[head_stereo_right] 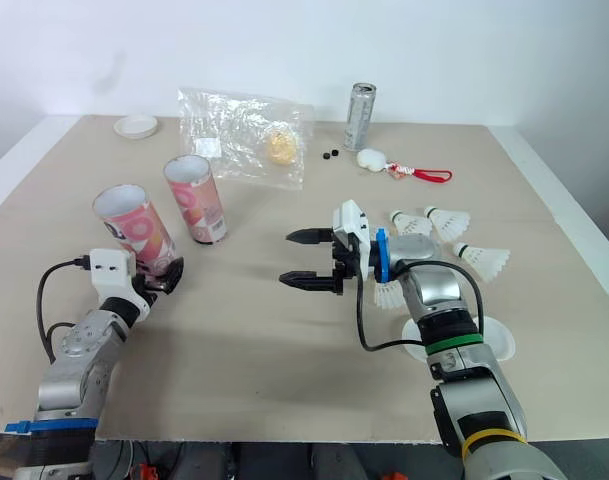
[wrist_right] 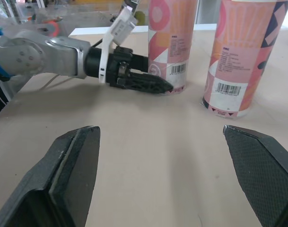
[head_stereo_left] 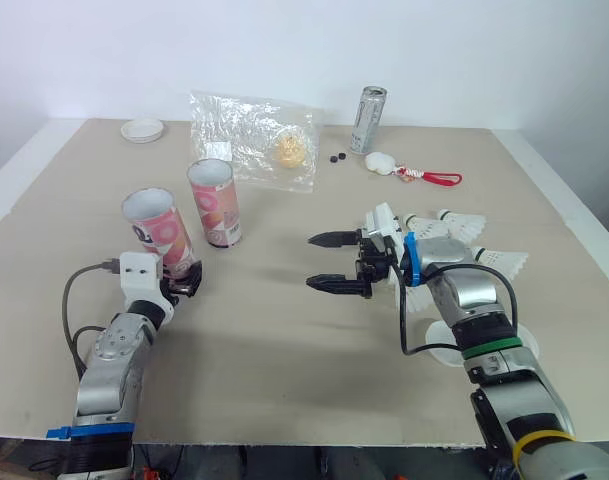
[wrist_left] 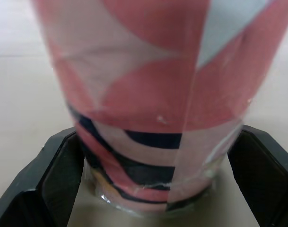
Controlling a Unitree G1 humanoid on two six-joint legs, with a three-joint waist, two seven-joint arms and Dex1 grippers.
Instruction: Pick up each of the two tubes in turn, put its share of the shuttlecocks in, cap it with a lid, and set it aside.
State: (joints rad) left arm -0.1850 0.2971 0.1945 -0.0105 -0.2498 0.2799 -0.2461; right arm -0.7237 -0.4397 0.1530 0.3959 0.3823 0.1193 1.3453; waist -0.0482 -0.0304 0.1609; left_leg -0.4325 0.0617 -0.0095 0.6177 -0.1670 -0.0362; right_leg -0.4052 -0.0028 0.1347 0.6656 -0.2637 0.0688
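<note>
— Left wrist, tight on the near tube (wrist_left: 148, 94): print all smeared, top cut off by the edge!
— Right wrist has the far tube (wrist_right: 238, 52) topless too.
— White lid (head_stereo_right: 496, 338) half hidden under the right forearm (head_stereo_right: 444, 320).
— Two black specks (head_stereo_left: 336, 157) beside the can (head_stereo_left: 369, 118), too small to call. Same for the yellowish lump (head_stereo_left: 290, 150) in the bag (head_stereo_left: 234, 125).
</note>
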